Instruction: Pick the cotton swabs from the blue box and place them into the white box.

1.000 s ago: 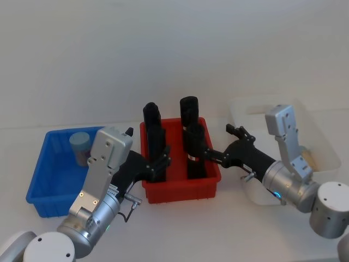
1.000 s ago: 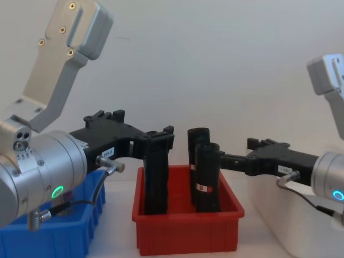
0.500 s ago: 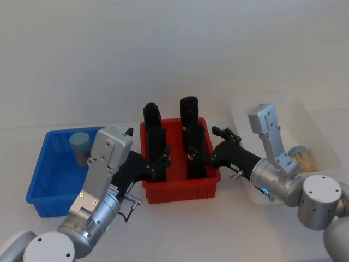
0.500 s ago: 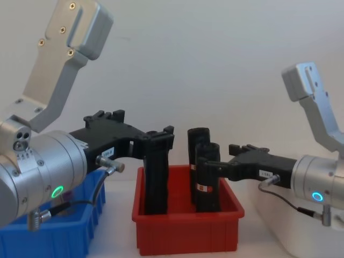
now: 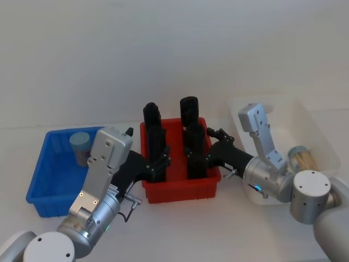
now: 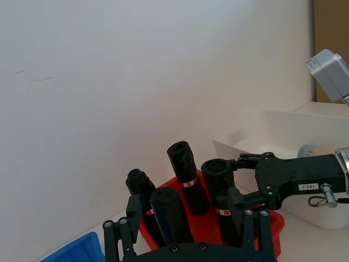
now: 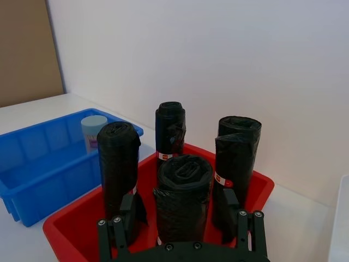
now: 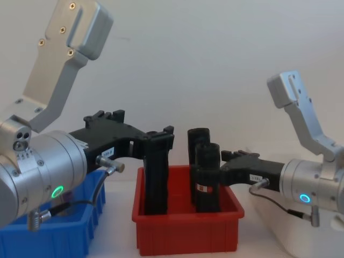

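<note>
Since a second ago my right gripper (image 5: 197, 158) has swung from beside the large smooth-walled white plastic tub (image 5: 323, 134) toward nine o'clock, and its open fingers now straddle a tall black cylinder with a red-white label (image 5: 194, 153) in the shallow red plastic bin (image 5: 180, 191); my left gripper (image 5: 159, 162) has not moved and sits at the red bin's left side, fingers spread beside another black roll (image 5: 154, 143). What the next move turns on: the remaining small clear jar of cotton swabs with a pale blue lid (image 5: 80, 146) stands upright, long axis vertical, in the far part of the shallow bright blue ribbed plastic bin (image 5: 39, 191), out at about ten o'clock from my left gripper and well apart from my right. My left arm is clearly nearer, I judge. One jar of beige swab sticks (image 5: 303, 158) already lies in the white tub. My left forearm hides the blue bin's near right corner, so I cannot tell whether anything else lies there; in the chest view the jar is hidden behind my left arm, and the tub is cut off at the right edge.
</note>
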Available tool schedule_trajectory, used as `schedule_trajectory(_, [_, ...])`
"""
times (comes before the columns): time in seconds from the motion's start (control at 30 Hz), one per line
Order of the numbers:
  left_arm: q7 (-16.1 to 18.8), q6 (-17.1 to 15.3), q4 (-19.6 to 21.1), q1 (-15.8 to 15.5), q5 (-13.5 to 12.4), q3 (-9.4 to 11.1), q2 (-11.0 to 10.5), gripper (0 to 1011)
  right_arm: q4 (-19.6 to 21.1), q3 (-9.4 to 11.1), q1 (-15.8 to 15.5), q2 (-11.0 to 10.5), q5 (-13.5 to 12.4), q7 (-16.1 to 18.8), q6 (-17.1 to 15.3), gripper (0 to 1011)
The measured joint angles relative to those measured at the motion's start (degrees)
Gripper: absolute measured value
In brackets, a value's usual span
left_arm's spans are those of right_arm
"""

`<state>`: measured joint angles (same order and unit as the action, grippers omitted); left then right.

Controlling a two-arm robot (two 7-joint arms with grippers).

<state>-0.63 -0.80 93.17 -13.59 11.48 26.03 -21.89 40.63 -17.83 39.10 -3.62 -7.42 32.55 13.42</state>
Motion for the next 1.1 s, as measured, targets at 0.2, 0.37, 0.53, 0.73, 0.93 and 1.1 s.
schedule_trajectory(0.2, [0.0, 0.0, 0.0, 0.0, 0.0, 0.0, 0.0, 1004, -4.4, -0.3, 2.3, 0.9, 0.0, 0.9, 1.5, 945])
schedule_trajectory(0.37, [0.0, 0.0, 0.0, 0.0, 0.0, 0.0, 0.0, 1004, -8.8, -0.4, 4.5, 1.8, -0.5, 1.8, 3.0, 815])
schedule_trajectory(0.53, [0.0, 0.0, 0.0, 0.0, 0.0, 0.0, 0.0, 1004, -12.2, -0.4, 6.1, 2.5, -1.1, 2.4, 4.4, 662])
schedule_trajectory(0.73, [0.0, 0.0, 0.0, 0.0, 0.0, 0.0, 0.0, 1004, -15.8, 0.0, 7.9, 3.1, -1.8, 3.0, 6.3, 499])
schedule_trajectory(0.93, [0.0, 0.0, 0.0, 0.0, 0.0, 0.0, 0.0, 1004, -13.1, 0.4, 6.8, 2.7, -2.3, 2.9, 6.7, 452])
schedule_trajectory(1.1, [0.0, 0.0, 0.0, 0.0, 0.0, 0.0, 0.0, 1004, -5.7, 0.7, 3.3, 1.5, -3.1, 2.0, 5.4, 429])
